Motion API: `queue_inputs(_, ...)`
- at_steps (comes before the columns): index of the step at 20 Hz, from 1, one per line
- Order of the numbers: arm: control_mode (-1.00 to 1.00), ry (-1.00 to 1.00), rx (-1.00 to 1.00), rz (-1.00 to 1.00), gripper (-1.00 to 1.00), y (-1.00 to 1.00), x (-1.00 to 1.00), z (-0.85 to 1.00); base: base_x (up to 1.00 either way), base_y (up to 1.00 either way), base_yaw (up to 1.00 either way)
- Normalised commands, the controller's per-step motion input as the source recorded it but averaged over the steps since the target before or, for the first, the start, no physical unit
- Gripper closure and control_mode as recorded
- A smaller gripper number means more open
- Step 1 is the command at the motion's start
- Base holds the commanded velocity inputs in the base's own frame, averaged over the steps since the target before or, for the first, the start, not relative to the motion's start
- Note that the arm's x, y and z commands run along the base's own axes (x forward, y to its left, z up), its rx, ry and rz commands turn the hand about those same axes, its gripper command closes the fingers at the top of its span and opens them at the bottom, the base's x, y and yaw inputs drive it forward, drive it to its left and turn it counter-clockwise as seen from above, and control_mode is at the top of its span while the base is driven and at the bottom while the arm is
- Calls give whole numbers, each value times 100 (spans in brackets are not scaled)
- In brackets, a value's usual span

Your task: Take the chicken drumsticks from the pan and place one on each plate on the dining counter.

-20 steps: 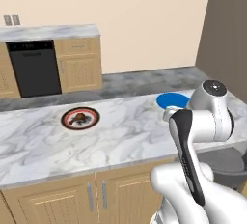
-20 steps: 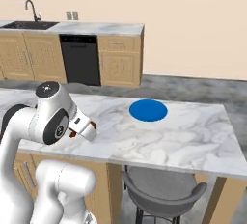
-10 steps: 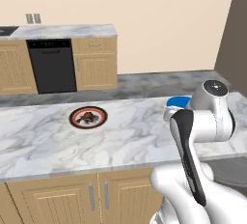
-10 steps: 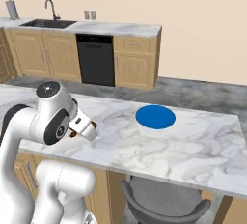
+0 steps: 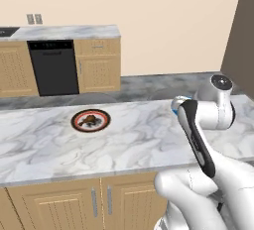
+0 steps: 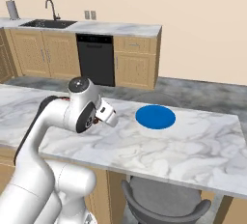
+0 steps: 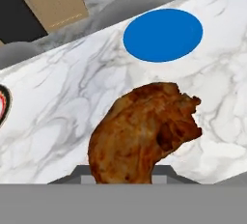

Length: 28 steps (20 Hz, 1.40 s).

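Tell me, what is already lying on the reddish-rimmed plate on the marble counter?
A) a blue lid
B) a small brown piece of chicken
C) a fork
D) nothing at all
B: in the left base view the reddish-rimmed plate has a small dark brown drumstick lying on its pale centre.

A home kitchen, rendered. A long white marble table point(image 6: 193, 155) over light oak cabinet doors point(image 5: 94, 201) spans the foreground. At twelve o'clock, against a cream wall, stands a black dishwasher point(image 6: 95, 59) between oak cabinets; at ten o'clock, a sink with a dark faucet point(image 6: 49, 9). A grey stool point(image 6: 164, 201) tucks beneath the slab.
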Motion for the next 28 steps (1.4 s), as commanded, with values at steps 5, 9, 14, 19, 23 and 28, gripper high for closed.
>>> queue_inputs(5,-100,12,0,-22,100,-66,98,38,0,0,0)
queue_inputs(9,-100,0,1,-10,100,-99,67,-3,0,0,0)
queue_inputs(14,-100,0,4,-1,100,-82,49,-57,0,0,0)
queue_inputs(19,-100,1,3,4,100,-33,70,-47,0,0,0)
queue_inputs(23,-100,1,0,6,100,-20,86,-32,0,0,0)
queue_inputs(28,-100,7,0,7,100,-19,83,-65,0,0,0)
